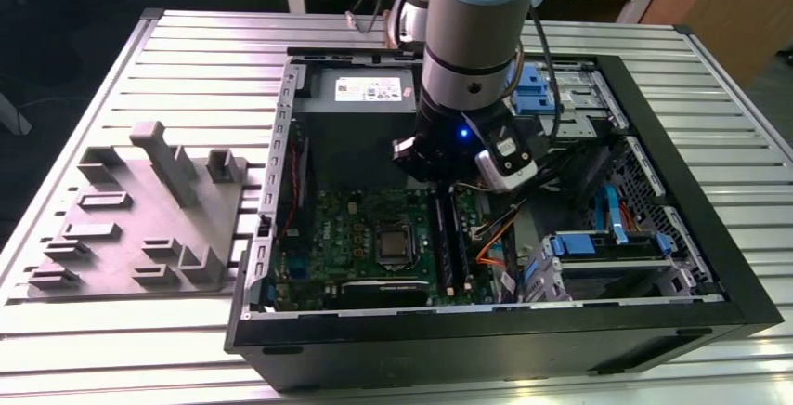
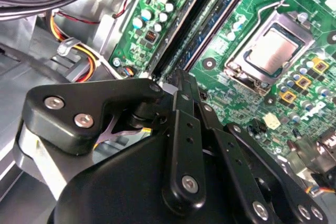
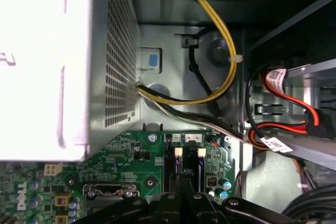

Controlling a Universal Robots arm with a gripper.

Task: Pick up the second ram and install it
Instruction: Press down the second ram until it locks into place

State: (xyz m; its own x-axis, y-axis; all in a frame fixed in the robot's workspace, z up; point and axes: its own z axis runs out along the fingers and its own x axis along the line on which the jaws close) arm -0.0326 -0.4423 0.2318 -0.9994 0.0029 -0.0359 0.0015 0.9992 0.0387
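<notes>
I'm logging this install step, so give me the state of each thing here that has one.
gripper: down inside the case, over the memory slots; fingers drawn close together.
second ram: standing in the slot area on the motherboard, under the gripper; whether fully seated, cannot tell.
computer case: lying on its side, side panel off.
processor socket: lever closed, chip bare with no cooler.
grey tray: on the table, posts holding nothing.

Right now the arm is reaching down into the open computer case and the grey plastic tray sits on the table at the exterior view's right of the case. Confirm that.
One thing is wrong: the grey plastic tray sits on the table at the exterior view's left of the open computer case, not its right. The exterior view shows this. The arm does reach down into the case.
</notes>
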